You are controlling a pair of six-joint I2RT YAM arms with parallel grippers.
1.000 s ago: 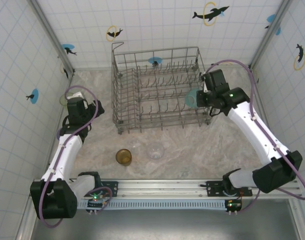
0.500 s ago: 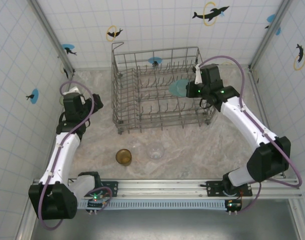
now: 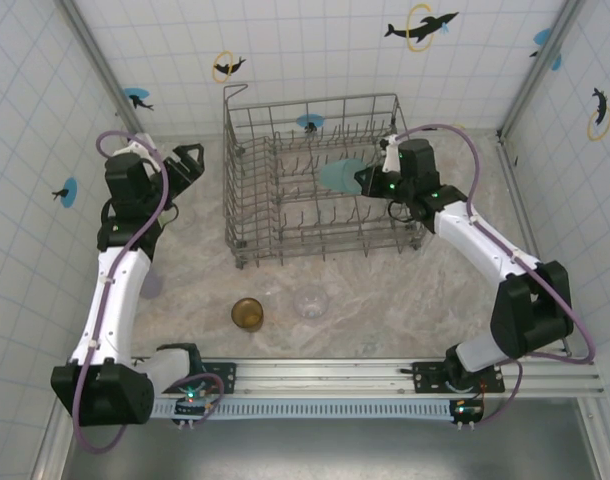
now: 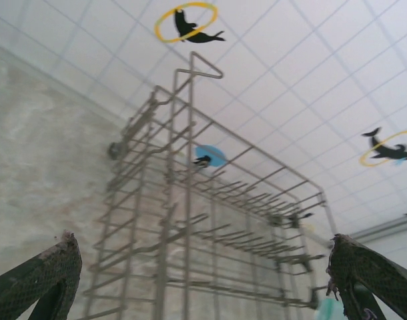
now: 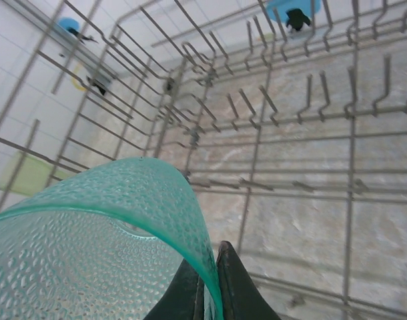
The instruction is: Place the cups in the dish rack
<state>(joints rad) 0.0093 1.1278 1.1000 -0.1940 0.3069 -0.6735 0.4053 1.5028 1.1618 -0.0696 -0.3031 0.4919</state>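
Observation:
The grey wire dish rack stands at the back of the table. My right gripper hangs over its right half, shut on the rim of a teal cup tipped on its side above the tines. The right wrist view shows the fingertips pinching the teal cup's wall, rack tines beneath. My left gripper is raised left of the rack, open and empty; its view looks at the rack between wide fingers. An amber cup and a clear cup stand in front.
Tiled walls close in the left, back and right sides. A tall wire loop rises at the rack's back left corner. Open marble table lies between the rack and the arm bases' rail.
The right gripper has carried the teal cup leftwards from the rack's right edge to over its inside. The left arm has lifted and swung back towards the rack, still open.

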